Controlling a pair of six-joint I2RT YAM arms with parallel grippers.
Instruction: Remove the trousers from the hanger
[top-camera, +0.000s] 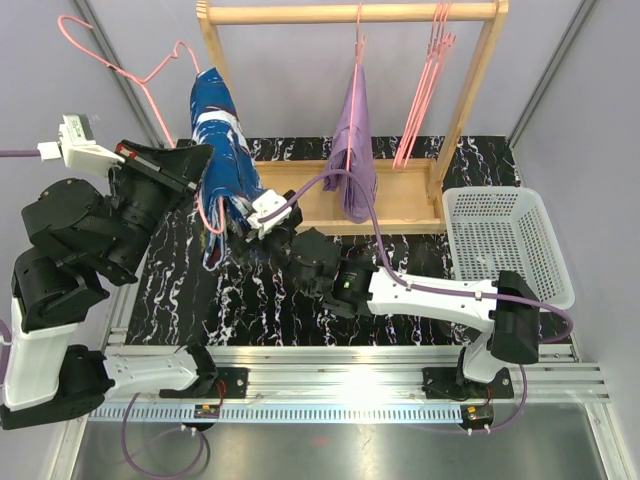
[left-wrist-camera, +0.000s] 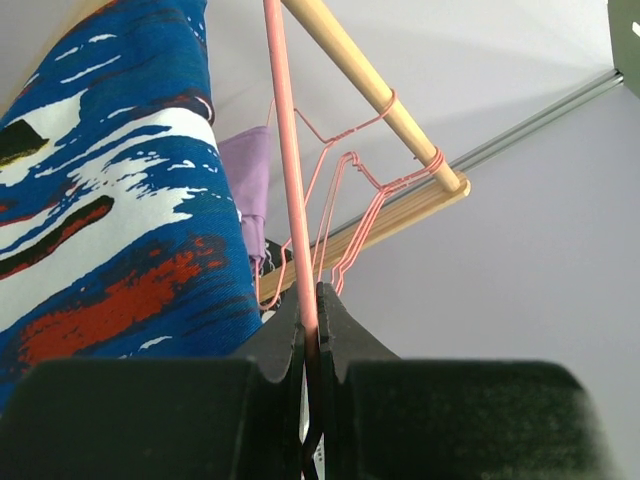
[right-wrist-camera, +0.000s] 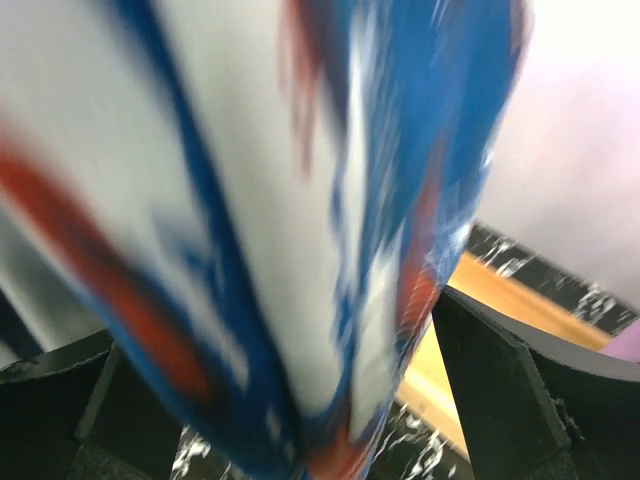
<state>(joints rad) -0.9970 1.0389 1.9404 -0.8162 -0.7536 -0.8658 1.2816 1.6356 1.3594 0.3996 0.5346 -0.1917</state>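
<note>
The blue trousers (top-camera: 220, 140) are smearing into blur in the right wrist view, making contact unreadable; they are hanging lengthwise downward off the pink hanger (left-wrist-camera: 287, 150); the left hand (left-wrist-camera: 310, 305) is pinching its wire; the right hand (right-wrist-camera: 272, 335) is spreading wide astride the cloth.

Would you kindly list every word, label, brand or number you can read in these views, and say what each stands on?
There is no readable text in any view.
On the blue trousers: only a white and red pattern, no letters.
On the small board by the left arm's base: any marking is too small to read.
Right wrist view: blurred, nothing legible.
</note>
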